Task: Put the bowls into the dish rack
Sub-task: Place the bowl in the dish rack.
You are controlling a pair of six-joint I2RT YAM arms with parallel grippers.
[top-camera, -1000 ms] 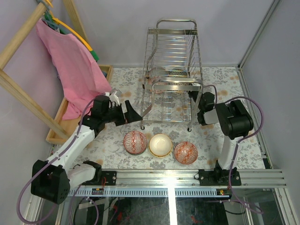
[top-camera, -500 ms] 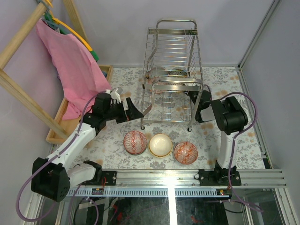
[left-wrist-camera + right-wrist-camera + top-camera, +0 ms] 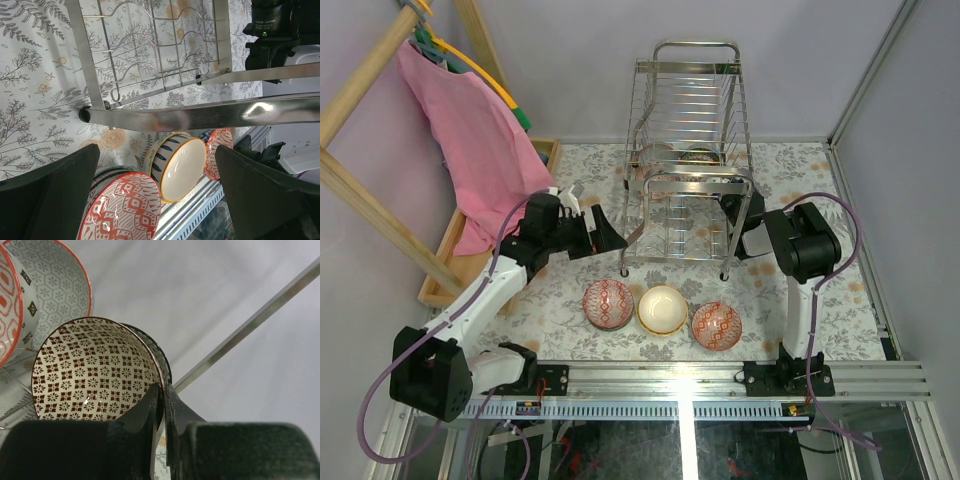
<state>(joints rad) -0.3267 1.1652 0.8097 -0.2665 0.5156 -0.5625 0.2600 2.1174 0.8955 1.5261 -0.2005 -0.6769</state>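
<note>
1. At the far left, we see one pink cloth (image 3: 470,130) draped on a wooden frame. One wooden tray (image 3: 438,285) lies below it on the counter (image 3: 790,165).
2. The left pincer (image 3: 610,237) is spread wide and grasps nothing. It hovers just left of the rack's near left leg.
3. We count three stacks of bowls in a row at the counter's near edge, topped by a red-white bowl (image 3: 608,303), a cream bowl (image 3: 662,309) and a red bowl (image 3: 716,325).
4. One dish rack (image 3: 690,130) stands behind them, two tiers of chrome wire.
5. The right pincer (image 3: 163,390), at the rack's right side, is clenched on the rim of a brown-patterned bowl (image 3: 90,370).
6. The right wrist view shows four bowls: that one, a dark-rimmed bowl (image 3: 161,360) just behind it, a grey hexagon bowl (image 3: 55,285) and a red-white edge bowl (image 3: 6,305).
</note>
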